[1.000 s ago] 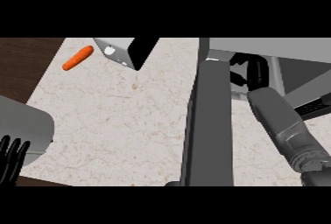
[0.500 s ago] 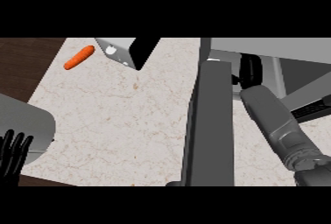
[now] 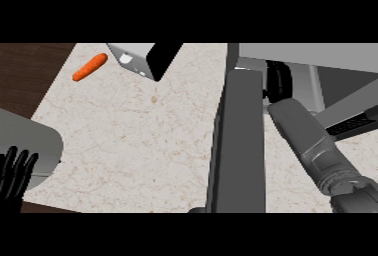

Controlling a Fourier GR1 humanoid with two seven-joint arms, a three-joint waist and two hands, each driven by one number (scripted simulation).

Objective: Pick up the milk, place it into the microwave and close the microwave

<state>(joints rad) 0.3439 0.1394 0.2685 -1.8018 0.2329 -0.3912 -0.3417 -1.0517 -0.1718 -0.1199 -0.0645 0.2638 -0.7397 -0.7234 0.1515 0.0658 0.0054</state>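
Worktop: lying pale and speckled across most of the frame, giving way to dark wood along the left edge.
Microwave: standing at the upper right, its door hanging open as a dark slab running down the centre.
Right hand: reaching into the opening at the upper right, just past the door's top end; showing too little to tell whether open or holding anything.
Milk: not showing plainly. Possibly sitting hidden by the right hand inside the cavity, possibly being the grey box with a small white spot at top centre; cannot tell which.
Left hand: resting open at the lower left edge, fingers up.
Carrot: lying at the upper left, well apart from the microwave.
Risk, arm: right forearm lying just beside the open door; swinging the door before clearing the arm probably pinching it.
Risk, milk: if sitting near the cavity's front, probably getting tipped or dragged out by a retreating hand, or blocking the door.
Risk, order: closing with the milk outside, spoiling the task.
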